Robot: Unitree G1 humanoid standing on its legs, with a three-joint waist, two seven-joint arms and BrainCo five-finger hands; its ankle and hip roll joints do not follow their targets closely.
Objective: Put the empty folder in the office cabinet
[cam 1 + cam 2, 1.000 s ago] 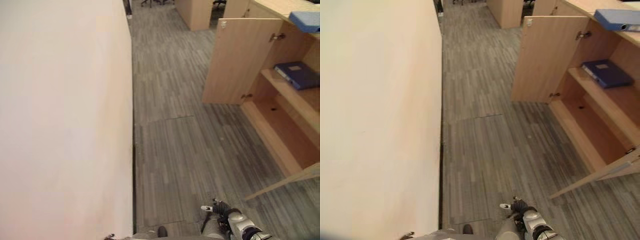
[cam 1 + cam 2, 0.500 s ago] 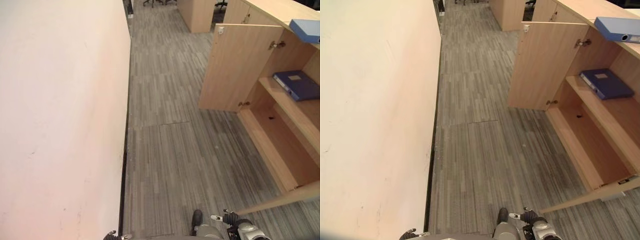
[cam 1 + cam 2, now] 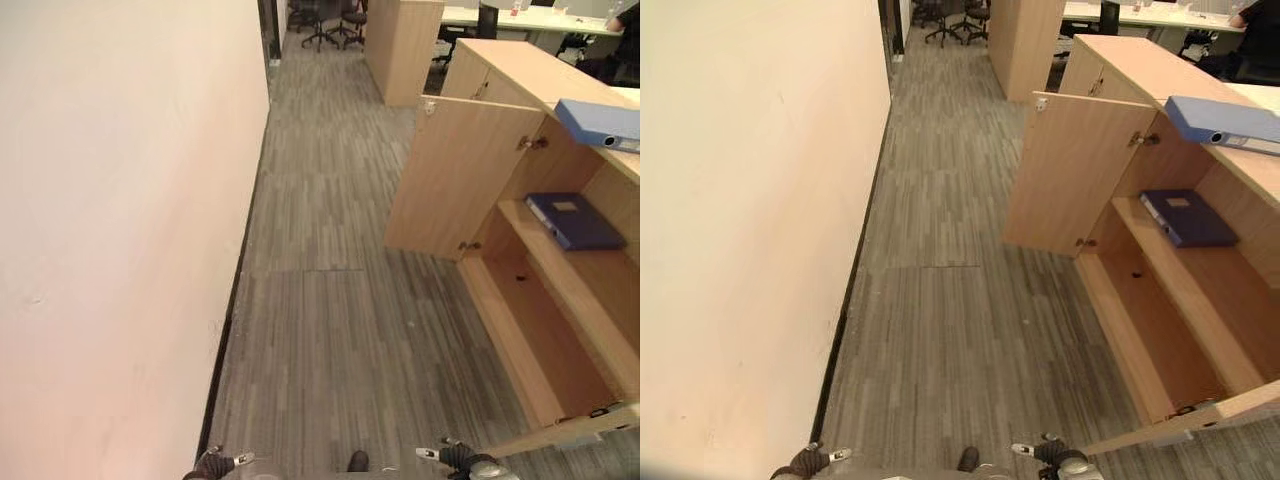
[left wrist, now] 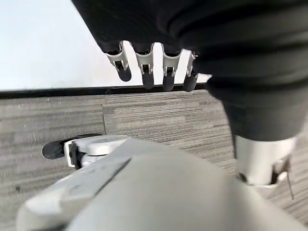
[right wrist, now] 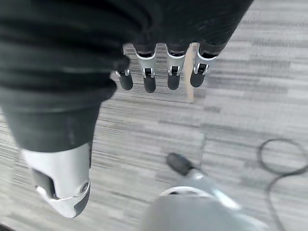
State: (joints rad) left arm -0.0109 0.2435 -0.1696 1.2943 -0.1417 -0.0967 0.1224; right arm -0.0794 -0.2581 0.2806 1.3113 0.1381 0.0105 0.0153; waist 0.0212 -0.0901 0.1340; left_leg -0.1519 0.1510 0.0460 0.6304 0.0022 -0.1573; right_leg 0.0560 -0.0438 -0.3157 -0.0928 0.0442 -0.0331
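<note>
The wooden office cabinet (image 3: 560,300) stands open on the right, one door (image 3: 465,175) swung out toward the aisle. A dark blue folder (image 3: 575,220) lies flat on its upper shelf. A light blue folder (image 3: 1222,120) rests on the cabinet's top. The lower compartment (image 3: 1150,320) holds nothing. My left hand (image 4: 145,72) hangs low by the wall with straight fingers and holds nothing; it also peeks in at the head view's bottom edge (image 3: 215,463). My right hand (image 5: 149,77) hangs the same way over the carpet, empty, low in the head view (image 3: 455,459).
A pale wall (image 3: 120,200) runs along the left with a dark skirting. Grey striped carpet (image 3: 330,280) forms an aisle between wall and cabinet. A second door (image 3: 570,435) juts out at the lower right. Further cabinets (image 3: 400,50), office chairs (image 3: 325,20) and a seated person (image 3: 1255,40) are at the far end.
The camera has tilted up and shifted, so more of the far aisle and the cabinet top shows. Both hands now sit at the very bottom edge. The folders have not moved.
</note>
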